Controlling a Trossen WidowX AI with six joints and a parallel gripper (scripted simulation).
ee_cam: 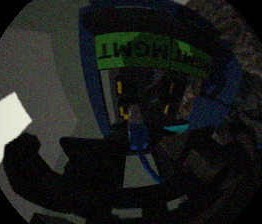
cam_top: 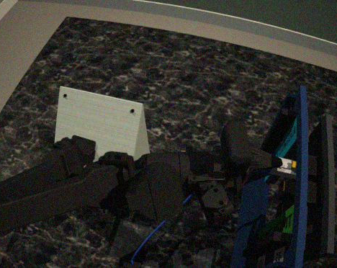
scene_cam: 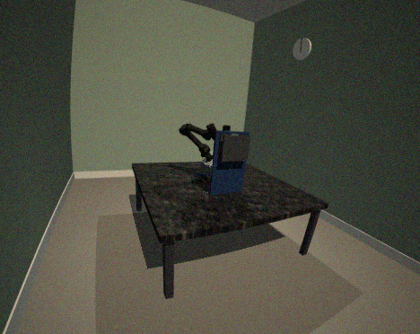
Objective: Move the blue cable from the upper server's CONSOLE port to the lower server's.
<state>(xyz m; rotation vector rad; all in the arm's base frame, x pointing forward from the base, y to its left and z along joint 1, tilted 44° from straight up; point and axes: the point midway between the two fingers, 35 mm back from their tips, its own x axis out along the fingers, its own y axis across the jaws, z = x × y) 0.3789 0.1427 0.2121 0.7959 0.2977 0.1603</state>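
MGMT label (ee_cam: 132, 51) — legible wrist-side only

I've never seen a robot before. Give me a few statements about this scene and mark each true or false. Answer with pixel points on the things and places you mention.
1. The gripper (ee_cam: 135, 124) holds the blue cable's plug (ee_cam: 138, 136). True.
2. The green label strip (cam_top: 289, 219) (ee_cam: 132, 51) reads "POWER". False: it reads "MGMT".
3. A round clock (scene_cam: 302, 48) hangs on the dark green wall (scene_cam: 355, 112). True.
4. The table's legs (scene_cam: 168, 269) (scene_cam: 310, 232) are bright white. False: they are dark.
5. The upright frame (cam_top: 302, 180) (scene_cam: 227, 181) is blue. True.
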